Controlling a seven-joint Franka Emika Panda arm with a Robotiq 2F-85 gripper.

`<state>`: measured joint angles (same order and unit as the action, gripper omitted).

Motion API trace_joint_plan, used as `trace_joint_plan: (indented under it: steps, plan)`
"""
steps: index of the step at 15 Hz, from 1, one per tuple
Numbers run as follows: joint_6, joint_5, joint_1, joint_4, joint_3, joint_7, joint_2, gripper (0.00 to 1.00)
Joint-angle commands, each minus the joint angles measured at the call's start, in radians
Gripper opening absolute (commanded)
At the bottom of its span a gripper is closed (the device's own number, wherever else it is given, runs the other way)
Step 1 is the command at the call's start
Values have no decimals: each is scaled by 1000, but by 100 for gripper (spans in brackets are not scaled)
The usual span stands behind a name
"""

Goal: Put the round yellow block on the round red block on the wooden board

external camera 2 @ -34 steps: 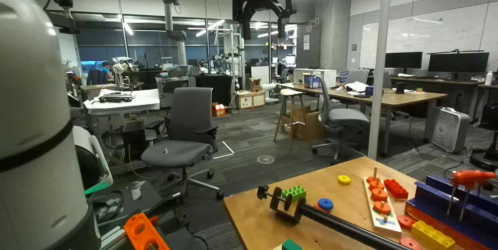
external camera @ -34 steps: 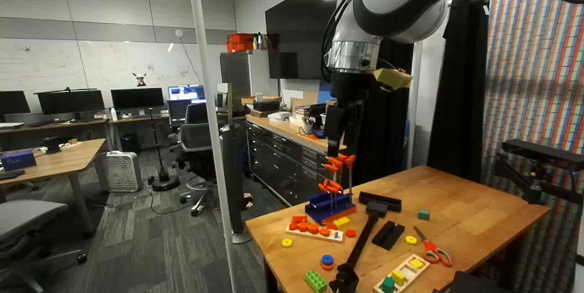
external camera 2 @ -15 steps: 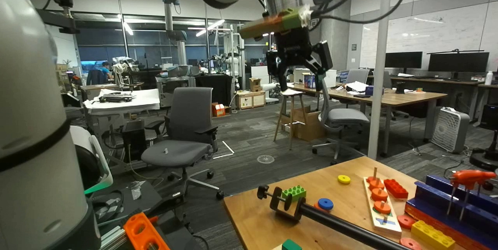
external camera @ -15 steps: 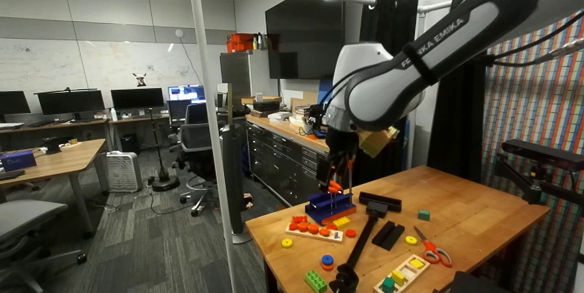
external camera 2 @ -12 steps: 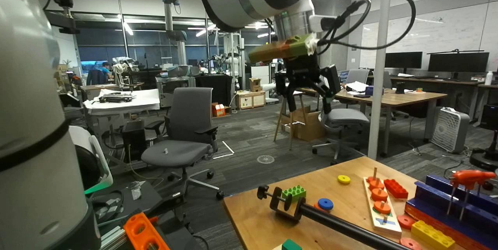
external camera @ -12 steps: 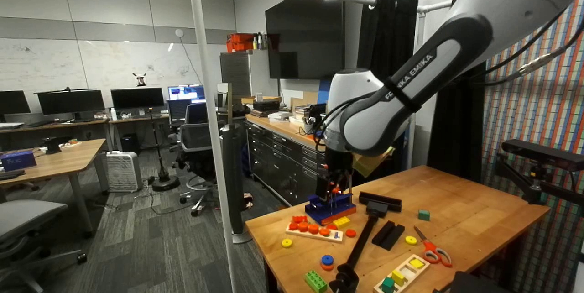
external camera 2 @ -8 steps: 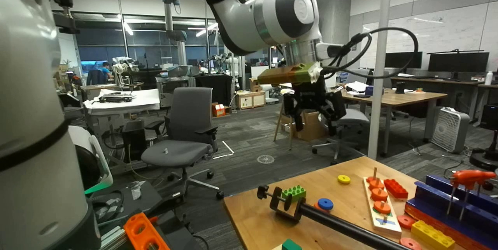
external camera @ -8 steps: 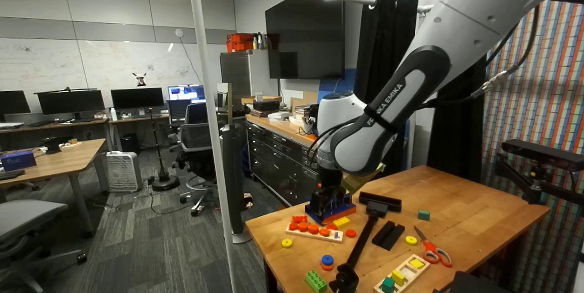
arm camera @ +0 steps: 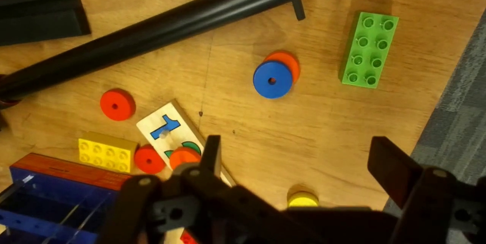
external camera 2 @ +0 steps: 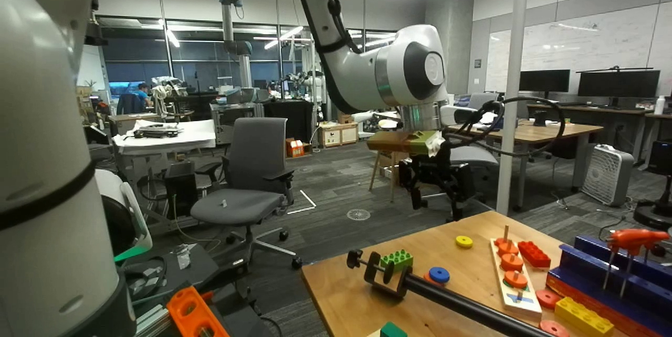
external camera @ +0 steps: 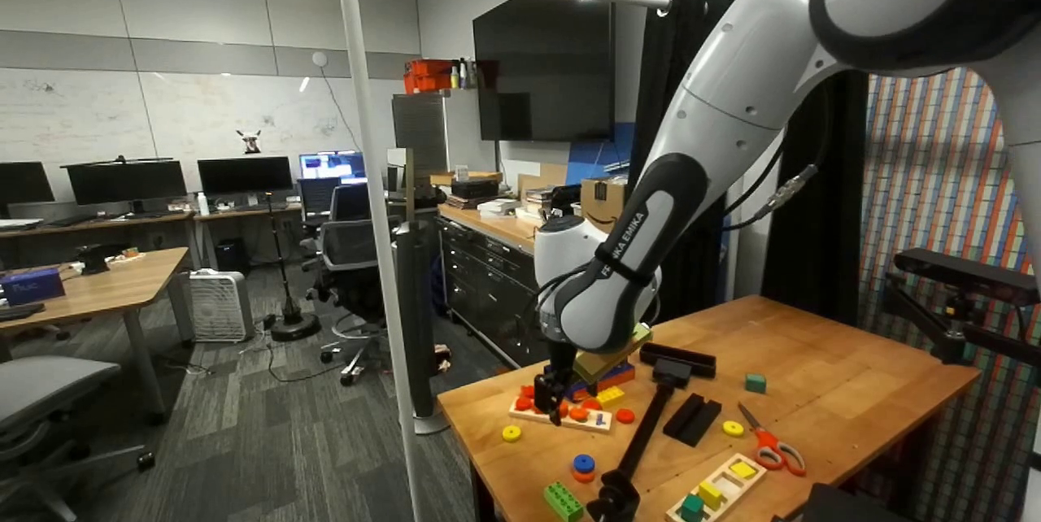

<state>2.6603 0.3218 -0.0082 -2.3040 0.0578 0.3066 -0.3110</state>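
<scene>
The gripper hangs over the table, its fingers spread wide, with wood grain showing between them; in the wrist view its black body cuts off the lower part of the yellow disc, while both exterior views show that disc whole, lying flat on the table and apart from the wooden board; the wrist view makes out the board's printed 1 and the peg through it, but the gripper hides most of the rest; an exterior view shows the board end to end, with red discs in a row on it and a red brick just beside; in an exterior view the arm slopes down and the gripper stands in front of that row, blocking part of it; farther out, a blue disc sits off-centre on an orange disc, with a green brick near; a loose red disc lies between a yellow brick and the board; the black clamp crosses the table; red-handled tools show clearly in the blue rack in an exterior view; scissors, with a second yellow disc just beside them, appear only in an exterior view.
</scene>
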Motion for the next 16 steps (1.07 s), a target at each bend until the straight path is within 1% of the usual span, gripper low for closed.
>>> trace_joint_plan:
  steps: [1,7,11,16]
  plan:
    - [2,-26,47,103,40,23,-108,100]
    - [-5,-166,46,238,21,-4,-247,100]
    - [-5,-256,33,318,1,-22,-307,100]
    - [1,-333,27,408,-12,-34,-362,100]
